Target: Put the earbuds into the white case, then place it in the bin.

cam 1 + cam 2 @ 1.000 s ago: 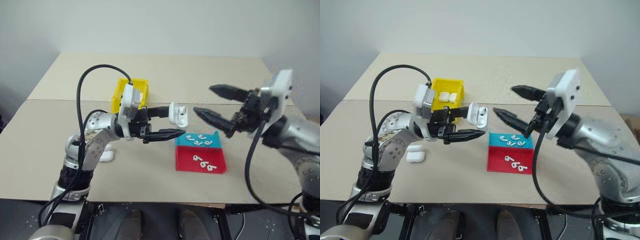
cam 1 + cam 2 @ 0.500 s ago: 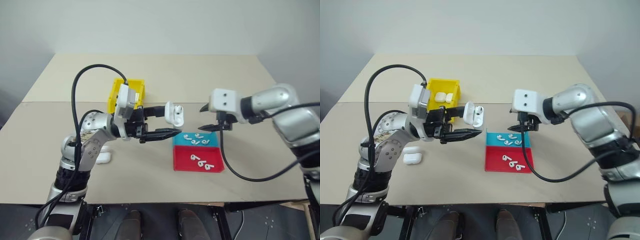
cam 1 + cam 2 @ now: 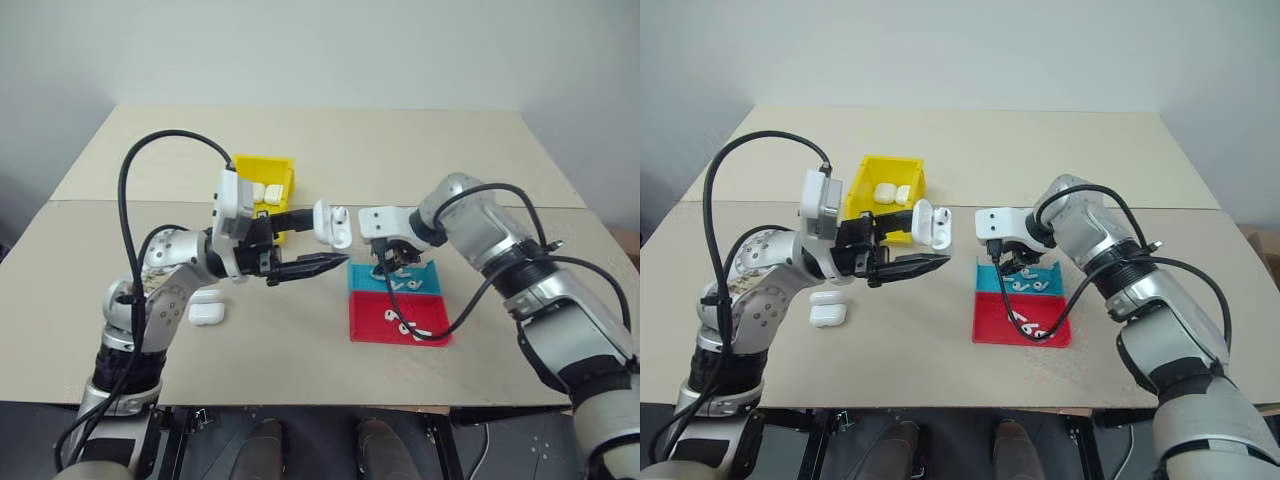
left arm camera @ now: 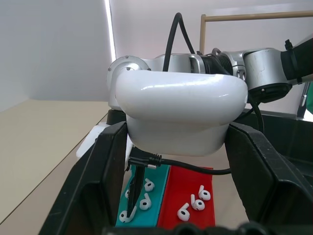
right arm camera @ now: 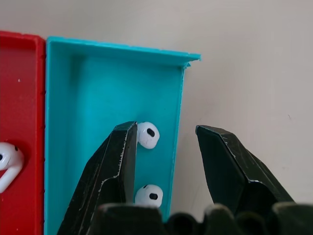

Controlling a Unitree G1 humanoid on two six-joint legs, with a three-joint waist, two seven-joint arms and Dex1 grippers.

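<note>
**Right tool straddles the teal tray's wall, earbuds just to one side**

Over the teal tray [image 3: 395,279], the right tool [image 5: 164,147] points steeply down with its fingers parted and nothing between them. In the right wrist view one finger [image 5: 115,161] sits inside the tray while the other stands outside it over the bare surface [image 3: 300,340], so the gap between them lines up with the tray's end wall, not with an earbud. The nearest earbuds [image 5: 147,135] lie just beside the inner finger, on its gap side, one close to the finger's tip and another lower along it; whether the finger touches either I cannot tell. Their short stems are hidden, so their long axis is unclear from here. My reading is that the coming pick turns on shifting the tool a little inward over the tray, so that one earbud ends up between the fingers and the wall is left outside.

The left tool [image 3: 325,245] is clamped on the white case [image 3: 333,222], held in the air just beside the right tool, its lid swung open and the opening facing that way. The right arm is plainly the nearer one to the earbuds.

More earbuds lie in the red tray [image 3: 400,320] next to the teal one. The bin [image 3: 262,185] stands beyond the left arm with cases already inside; two spare cases [image 3: 208,308] rest on the surface beneath that arm.
</note>
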